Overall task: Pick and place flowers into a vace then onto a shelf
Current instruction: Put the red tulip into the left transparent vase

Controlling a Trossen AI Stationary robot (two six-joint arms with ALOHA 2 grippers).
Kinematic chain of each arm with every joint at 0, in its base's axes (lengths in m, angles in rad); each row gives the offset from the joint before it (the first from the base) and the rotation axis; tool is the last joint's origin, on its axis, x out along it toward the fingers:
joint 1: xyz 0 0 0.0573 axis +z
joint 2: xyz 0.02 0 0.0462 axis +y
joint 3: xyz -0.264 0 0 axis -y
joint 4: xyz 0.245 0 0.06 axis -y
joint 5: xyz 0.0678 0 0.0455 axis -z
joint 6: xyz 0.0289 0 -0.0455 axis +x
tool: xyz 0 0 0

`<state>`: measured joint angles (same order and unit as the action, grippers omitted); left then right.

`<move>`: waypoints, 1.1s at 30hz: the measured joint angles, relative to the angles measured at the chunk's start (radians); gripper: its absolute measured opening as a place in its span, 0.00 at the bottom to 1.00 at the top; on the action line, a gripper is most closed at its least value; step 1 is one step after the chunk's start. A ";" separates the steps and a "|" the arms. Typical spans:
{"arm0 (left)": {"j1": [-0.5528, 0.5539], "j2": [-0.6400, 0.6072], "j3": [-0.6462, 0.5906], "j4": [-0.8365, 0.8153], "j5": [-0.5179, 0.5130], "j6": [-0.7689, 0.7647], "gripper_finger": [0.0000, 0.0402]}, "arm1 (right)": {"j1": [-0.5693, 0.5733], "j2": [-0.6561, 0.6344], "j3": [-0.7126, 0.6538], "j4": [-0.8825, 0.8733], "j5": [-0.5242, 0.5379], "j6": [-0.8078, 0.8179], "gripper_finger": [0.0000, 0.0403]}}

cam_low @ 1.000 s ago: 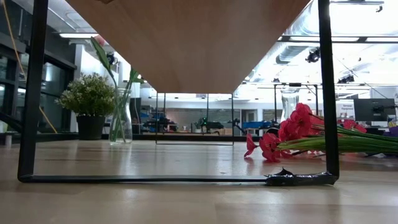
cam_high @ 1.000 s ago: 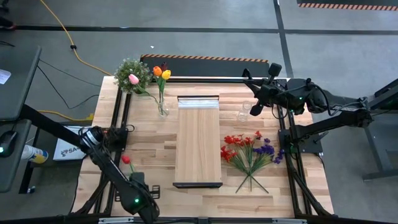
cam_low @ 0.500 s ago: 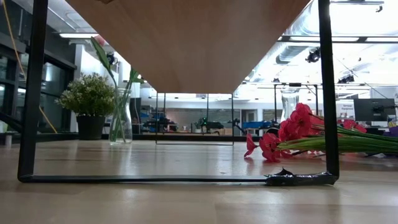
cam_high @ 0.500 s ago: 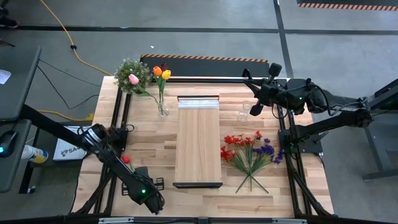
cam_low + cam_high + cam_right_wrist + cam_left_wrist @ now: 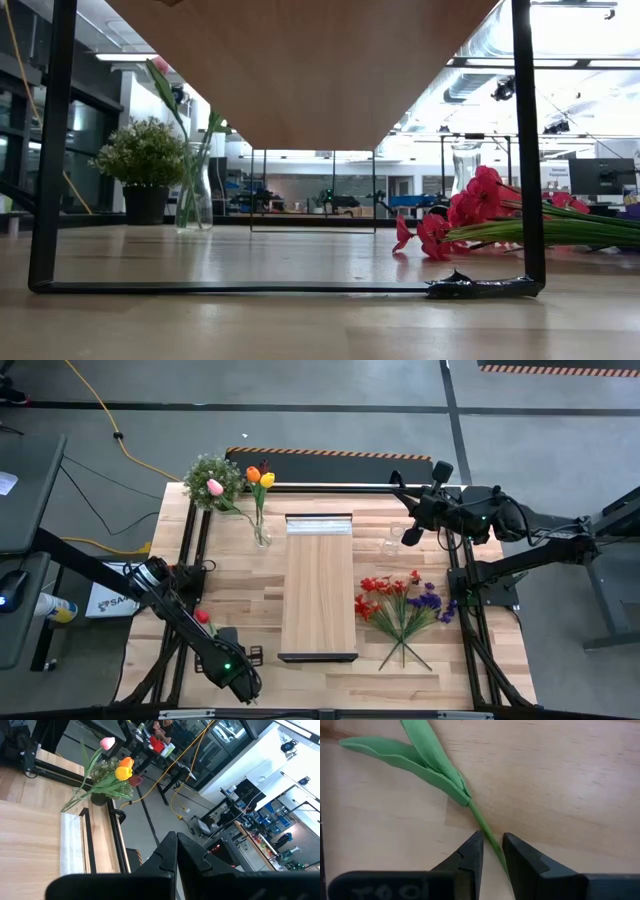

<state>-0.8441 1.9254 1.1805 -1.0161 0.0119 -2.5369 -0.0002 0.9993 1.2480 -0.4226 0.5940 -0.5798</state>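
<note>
While the left gripper (image 5: 491,851) straddles a tulip stem (image 5: 487,834) low over the table, right gripper (image 5: 176,840) closed, raised, empty.

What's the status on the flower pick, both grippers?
Left gripper part open around red tulip stem, near table's left edge. Right gripper shut, empty, idle at far right. Nothing in the way.

The green stem (image 5: 492,845) disappears between the left pincer's (image 5: 491,854) fingers.

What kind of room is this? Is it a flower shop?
Probably a robot lab or workshop, not a shop. Two robot arms work at a wooden table, a yellow cable crosses the grey floor, and desks with monitors fill the room behind.
</note>
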 joint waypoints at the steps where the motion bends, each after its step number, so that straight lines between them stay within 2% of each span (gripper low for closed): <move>1: 0.000 0.000 0.000 0.000 -0.002 0.002 0.29 | 0.000 0.000 0.000 0.003 0.000 0.000 0.00; 22: -0.001 0.002 -0.001 -0.005 -0.018 0.018 0.29 | 0.000 0.000 0.000 0.024 -0.050 0.030 0.00; 26: -0.001 0.002 -0.001 -0.005 -0.020 0.016 0.23 | 0.000 0.000 0.000 0.024 -0.050 0.030 0.00; 31: 0.000 0.002 -0.001 -0.012 -0.036 0.016 0.07 | 0.000 0.000 0.000 0.024 -0.050 0.030 0.00; 33: 0.000 0.002 -0.001 -0.016 -0.049 0.016 0.05 | 0.000 0.000 0.000 0.024 -0.050 0.030 0.00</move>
<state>-0.8444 1.9278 1.1793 -1.0325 -0.0376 -2.5214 0.0000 0.9993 1.2480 -0.3981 0.5442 -0.5495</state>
